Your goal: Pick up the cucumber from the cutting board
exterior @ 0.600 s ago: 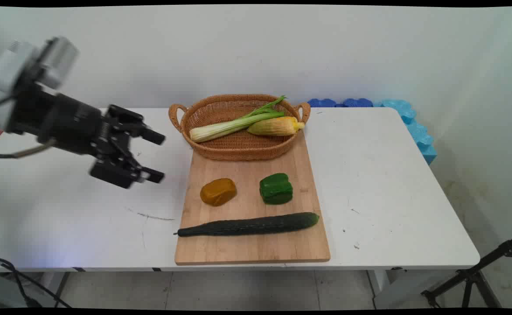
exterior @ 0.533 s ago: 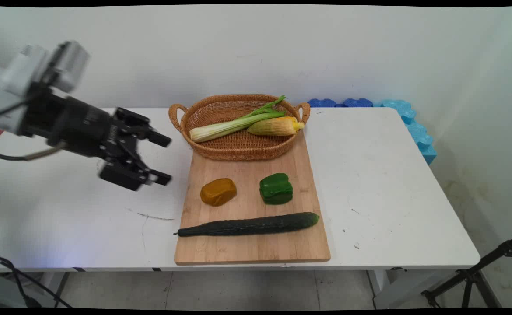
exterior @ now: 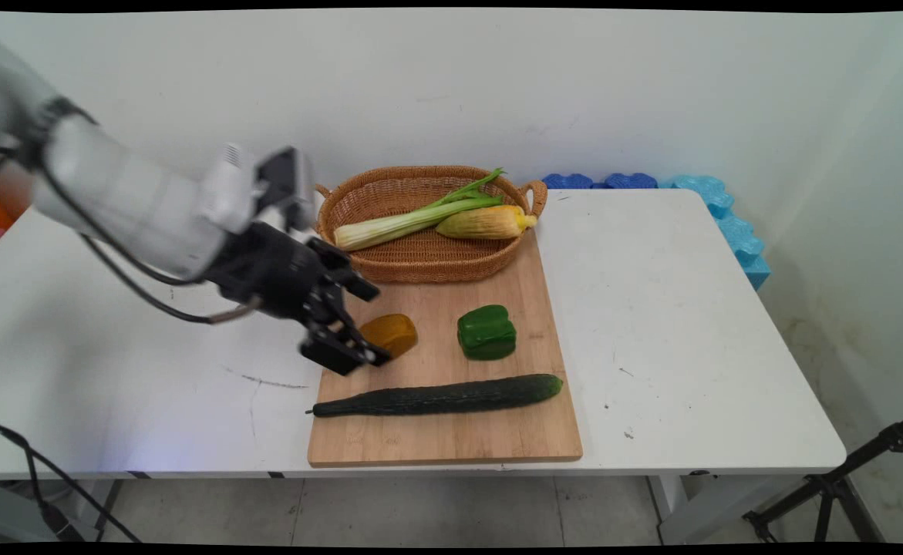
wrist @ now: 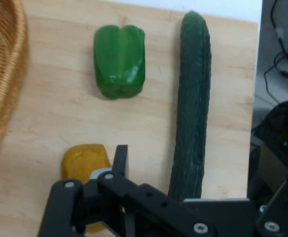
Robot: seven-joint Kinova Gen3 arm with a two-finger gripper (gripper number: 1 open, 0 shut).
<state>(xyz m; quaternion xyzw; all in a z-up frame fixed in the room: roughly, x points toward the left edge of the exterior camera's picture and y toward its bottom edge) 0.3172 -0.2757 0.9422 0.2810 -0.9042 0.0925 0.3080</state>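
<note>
Gripper (exterior: 366,324) open, empty, over the board's (exterior: 451,439) left edge beside the orange piece (exterior: 393,333); cucumber (exterior: 439,396) lies lengthwise along the near edge.

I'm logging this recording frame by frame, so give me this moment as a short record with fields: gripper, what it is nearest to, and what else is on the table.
gripper: black two-finger gripper, jaws open, above the left part of the cutting board
nearest: orange-brown pepper, partly hidden behind the lower finger; not touching it
on board: green pepper; cucumber lying lengthwise near the front edge
basket: wicker, at the board's far end, holds a celery stalk and a corn cob
behind table: blue foam pieces
</note>
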